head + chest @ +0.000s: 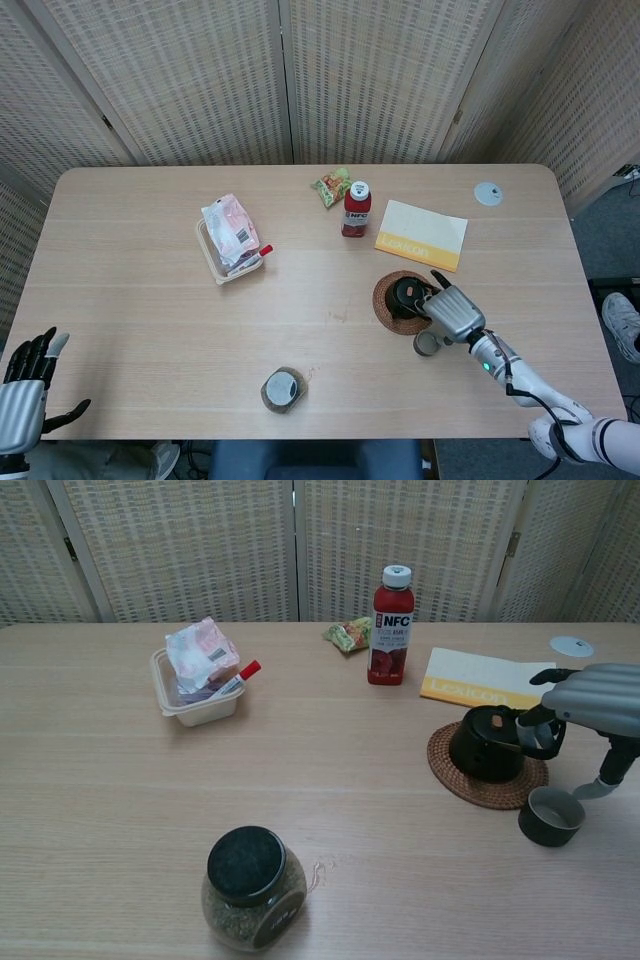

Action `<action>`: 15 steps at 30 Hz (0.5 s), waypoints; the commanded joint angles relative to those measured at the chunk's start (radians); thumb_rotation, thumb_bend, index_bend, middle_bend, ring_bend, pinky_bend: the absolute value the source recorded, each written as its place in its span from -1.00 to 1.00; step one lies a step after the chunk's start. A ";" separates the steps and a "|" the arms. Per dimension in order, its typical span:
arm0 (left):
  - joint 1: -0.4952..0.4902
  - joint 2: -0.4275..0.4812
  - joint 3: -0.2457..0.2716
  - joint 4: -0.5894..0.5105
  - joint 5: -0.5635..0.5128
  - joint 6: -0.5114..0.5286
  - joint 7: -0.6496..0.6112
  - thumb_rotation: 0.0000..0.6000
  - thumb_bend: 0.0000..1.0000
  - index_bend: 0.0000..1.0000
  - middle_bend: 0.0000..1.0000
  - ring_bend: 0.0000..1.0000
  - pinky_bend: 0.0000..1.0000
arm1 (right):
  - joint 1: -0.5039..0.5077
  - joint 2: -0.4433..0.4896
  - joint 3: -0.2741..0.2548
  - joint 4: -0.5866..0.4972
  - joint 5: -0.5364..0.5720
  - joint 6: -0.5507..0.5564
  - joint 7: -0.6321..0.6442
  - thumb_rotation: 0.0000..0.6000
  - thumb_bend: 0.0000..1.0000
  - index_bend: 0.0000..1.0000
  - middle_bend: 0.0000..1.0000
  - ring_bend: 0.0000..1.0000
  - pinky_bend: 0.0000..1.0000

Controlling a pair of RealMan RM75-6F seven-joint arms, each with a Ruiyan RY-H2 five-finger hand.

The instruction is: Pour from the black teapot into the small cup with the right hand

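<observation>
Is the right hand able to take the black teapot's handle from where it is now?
Probably yes: the right hand is already at the black teapot, fingers at its handle, nothing between them.

The right hand (455, 313) is housed in a ribbed silver-grey shell with black fingers (548, 676). A green indicator light is seen on the white forearm (520, 380), alongside a black cable. The left hand (25, 388) is likewise silver-grey with black fingers.
</observation>
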 commanded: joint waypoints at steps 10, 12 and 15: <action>-0.002 -0.001 -0.002 0.001 -0.001 -0.002 -0.002 1.00 -0.97 -1.00 -1.00 -1.00 -1.00 | 0.004 0.001 0.003 0.001 0.006 -0.017 0.001 0.97 -1.00 -0.07 0.03 -0.23 -1.00; -0.002 -0.002 -0.002 0.001 -0.001 -0.002 -0.002 1.00 -0.97 -1.00 -1.00 -1.00 -1.00 | 0.005 0.004 0.004 -0.001 0.008 -0.023 0.008 0.98 -1.00 -0.06 0.05 -0.21 -1.00; -0.002 -0.001 -0.003 0.001 -0.002 -0.004 -0.001 1.00 -0.97 -1.00 -1.00 -1.00 -1.00 | 0.007 0.005 0.005 0.001 0.009 -0.027 0.004 0.97 -1.00 -0.04 0.06 -0.19 -1.00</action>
